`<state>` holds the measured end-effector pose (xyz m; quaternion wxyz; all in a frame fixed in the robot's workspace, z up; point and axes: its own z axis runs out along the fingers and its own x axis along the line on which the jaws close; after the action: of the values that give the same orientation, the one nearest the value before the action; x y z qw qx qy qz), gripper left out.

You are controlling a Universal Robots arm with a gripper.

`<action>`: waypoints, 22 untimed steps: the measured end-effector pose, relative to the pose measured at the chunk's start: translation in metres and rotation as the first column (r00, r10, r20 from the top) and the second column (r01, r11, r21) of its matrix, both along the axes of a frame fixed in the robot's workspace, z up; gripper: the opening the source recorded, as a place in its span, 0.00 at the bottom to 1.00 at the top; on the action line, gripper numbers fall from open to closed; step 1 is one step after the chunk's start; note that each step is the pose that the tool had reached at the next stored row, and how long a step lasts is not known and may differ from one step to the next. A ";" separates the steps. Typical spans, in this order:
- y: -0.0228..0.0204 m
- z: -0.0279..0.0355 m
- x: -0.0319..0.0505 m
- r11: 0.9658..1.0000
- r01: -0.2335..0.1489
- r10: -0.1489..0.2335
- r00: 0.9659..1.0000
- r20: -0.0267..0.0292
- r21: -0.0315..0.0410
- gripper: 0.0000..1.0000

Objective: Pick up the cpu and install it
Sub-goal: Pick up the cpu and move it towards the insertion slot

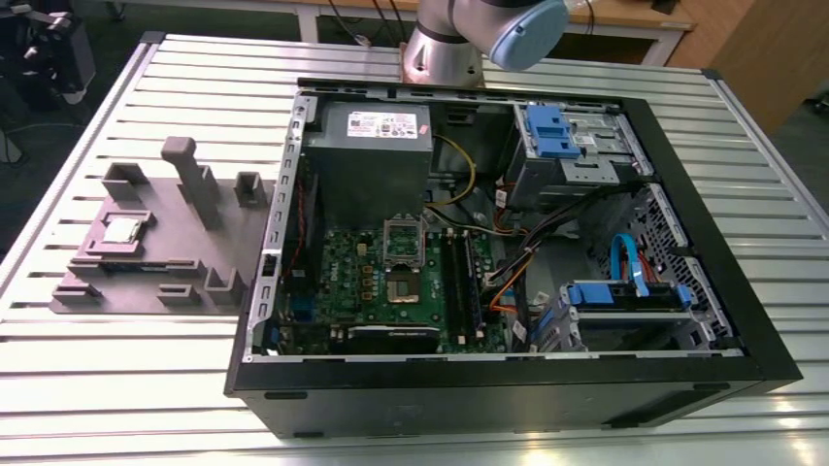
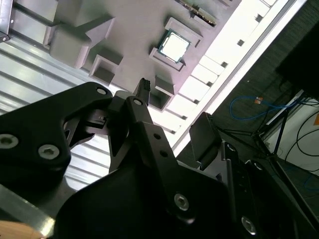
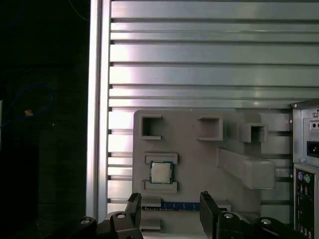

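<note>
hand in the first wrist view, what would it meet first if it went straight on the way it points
The open hand would probably meet the grey tray first, near its blue strip; the cpu lies just off that line. Depth is unclear.

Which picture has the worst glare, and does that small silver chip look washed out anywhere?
Second wrist view: the cpu top glares nearly white and the table edge washes out, behind the dark end effector. First wrist view: table slats shine in bands. Exterior view: even light, mild sheen.
</note>
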<state>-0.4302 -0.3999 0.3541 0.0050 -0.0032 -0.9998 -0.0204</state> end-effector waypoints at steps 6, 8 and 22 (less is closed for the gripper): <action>0.0000 -0.0025 0.0000 1.000 0.000 0.000 1.000 0.000 0.000 0.59; 0.0000 -0.0033 0.0000 1.000 0.000 0.000 1.000 0.000 0.000 0.59; 0.0000 -0.0062 0.0000 1.000 0.000 0.000 1.000 0.000 0.000 0.59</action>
<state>-0.4302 -0.3999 0.3478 0.0050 -0.0032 -0.9998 -0.0205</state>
